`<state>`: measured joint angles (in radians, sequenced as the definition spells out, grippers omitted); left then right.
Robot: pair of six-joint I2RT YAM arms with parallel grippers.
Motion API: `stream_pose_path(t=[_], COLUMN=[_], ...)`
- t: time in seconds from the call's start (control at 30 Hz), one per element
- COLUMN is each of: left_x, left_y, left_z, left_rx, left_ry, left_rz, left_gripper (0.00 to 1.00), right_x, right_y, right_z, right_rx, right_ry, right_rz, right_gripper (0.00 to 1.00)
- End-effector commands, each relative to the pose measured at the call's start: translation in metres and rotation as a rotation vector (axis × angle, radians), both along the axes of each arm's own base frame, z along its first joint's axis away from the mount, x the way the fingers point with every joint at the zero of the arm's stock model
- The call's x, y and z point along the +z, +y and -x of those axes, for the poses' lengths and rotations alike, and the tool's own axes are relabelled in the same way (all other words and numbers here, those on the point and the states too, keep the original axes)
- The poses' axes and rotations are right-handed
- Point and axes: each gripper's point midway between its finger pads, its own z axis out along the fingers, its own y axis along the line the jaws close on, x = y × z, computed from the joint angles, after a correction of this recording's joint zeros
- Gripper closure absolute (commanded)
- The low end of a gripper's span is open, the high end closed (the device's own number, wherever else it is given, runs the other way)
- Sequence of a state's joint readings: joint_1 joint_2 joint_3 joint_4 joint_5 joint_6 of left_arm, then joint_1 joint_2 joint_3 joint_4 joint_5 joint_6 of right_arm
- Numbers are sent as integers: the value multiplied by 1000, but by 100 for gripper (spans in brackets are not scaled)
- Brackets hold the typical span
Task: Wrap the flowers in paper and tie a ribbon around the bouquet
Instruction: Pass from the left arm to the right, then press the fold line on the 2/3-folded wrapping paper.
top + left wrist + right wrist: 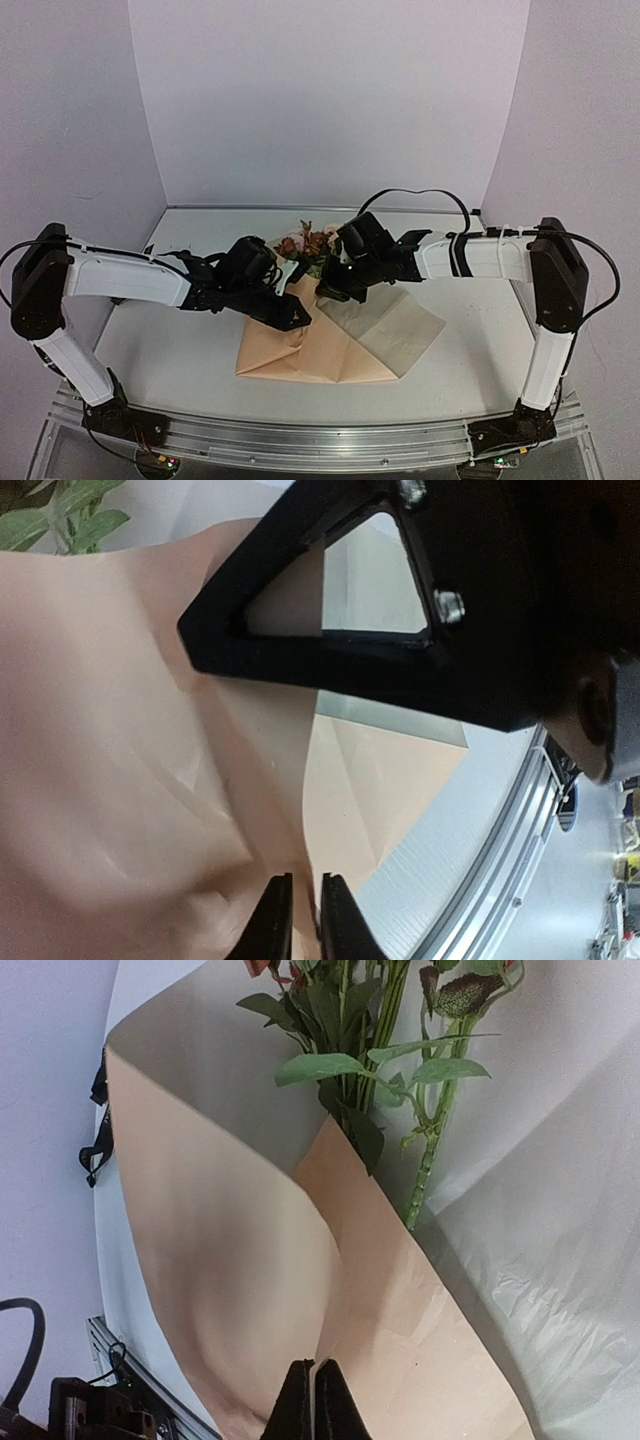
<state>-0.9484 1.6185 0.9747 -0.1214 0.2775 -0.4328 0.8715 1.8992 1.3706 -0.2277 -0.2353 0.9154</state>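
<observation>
Tan kraft paper sheet [335,355] lies half-folded on the white worktop [170,350] over the stems of the cream, pink and rust flowers [310,243], right claw [314,1385] pinching its raised flap, left claw [305,910] barely parted at a crease, grip unclear: wrapping midway, ribbon not yet tied.

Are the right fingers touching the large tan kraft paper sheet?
Touching: the right wrist view shows the right fingers shut on the tan kraft paper at its fold.

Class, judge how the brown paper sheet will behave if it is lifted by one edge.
Probably floppy yet springy: the paper bows in a smooth curve at the right gripper. Likely creases easily; sharp folds show in the top view. Seems light, standing curled beside the flowers.
</observation>
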Motion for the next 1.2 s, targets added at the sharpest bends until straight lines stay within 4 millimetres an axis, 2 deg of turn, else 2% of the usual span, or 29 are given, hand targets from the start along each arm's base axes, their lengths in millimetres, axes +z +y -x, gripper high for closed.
stream_pose_path(t=[0.0, 0.1, 0.17, 0.27, 0.33, 0.43, 0.5, 0.63, 0.73, 0.87, 1.0, 1.17], left_x=[33, 58, 76, 92, 92, 71, 56, 35, 23, 13, -5, -13], left_y=[8, 21, 34, 61, 83, 112, 121, 124, 114, 99, 93, 99], left_z=[-2, -7, -12, -25, -35, -53, -60, -80, -94, -101, -91, -61], left_rx=[39, 125, 197, 334, 431, 542, 569, 583, 559, 508, 461, 394], left_ry=[-72, -108, -132, -124, -84, 2, 42, 104, 148, 176, 236, 282], left_rz=[66, 113, 150, 198, 218, 207, 186, 178, 191, 203, 191, 185], left_gripper=[73, 50, 43, 42, 47, 54, 58, 62, 68, 72, 77, 79], right_x=[26, 37, 44, 52, 58, 66, 73, 76, 61, 41, 27, 4], right_y=[4, 9, 13, 14, 13, 6, -1, -9, -13, -18, -21, -20], right_z=[-4, 4, 12, 22, 28, 33, 35, 40, 45, 47, 45, 43], right_rx=[9, 39, 54, 58, 54, 25, 0, -3, 7, 6, 9, 11], right_ry=[-103, -159, -201, -267, -314, -376, -416, -460, -438, -419, -412, -398], right_rz=[11, 16, 18, 28, 35, 54, 70, 107, 143, 189, 226, 278], right_gripper=[100, 100, 100, 100, 100, 100, 100, 100, 100, 100, 100, 100])
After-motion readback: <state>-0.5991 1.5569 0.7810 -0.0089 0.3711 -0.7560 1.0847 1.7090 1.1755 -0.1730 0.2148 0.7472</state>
